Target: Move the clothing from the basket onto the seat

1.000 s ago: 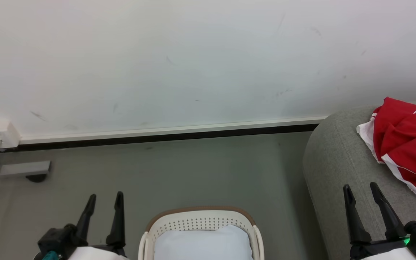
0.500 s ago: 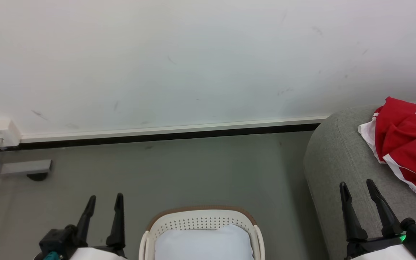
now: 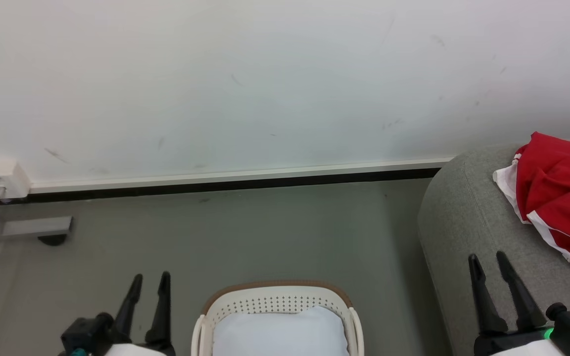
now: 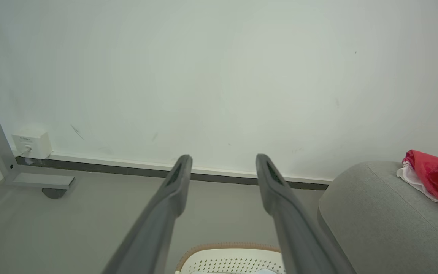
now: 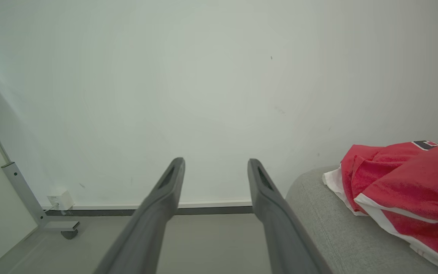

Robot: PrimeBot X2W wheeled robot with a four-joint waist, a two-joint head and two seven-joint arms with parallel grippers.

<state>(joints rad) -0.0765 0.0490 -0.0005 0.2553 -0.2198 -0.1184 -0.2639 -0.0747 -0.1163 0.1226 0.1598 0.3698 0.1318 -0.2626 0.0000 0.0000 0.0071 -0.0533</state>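
My left gripper [image 3: 152, 275] and right gripper [image 3: 486, 255] eased back, fingers spread, empty. Red clothing [image 3: 557, 188] sits on seat [image 3: 468, 217] right of my right fingers; no red in basket [image 3: 275, 287]. Likely done.

Crumpled red, white-trimmed clothing [image 3: 559, 193] lies on the grey seat [image 3: 463, 222]; the cream basket [image 3: 275, 302] stands nearby

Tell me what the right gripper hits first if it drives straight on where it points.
Probably the plain white wall: the right gripper aims at it, passing beside the rounded end of the grey woven-fabric seat. Depth is unclear.
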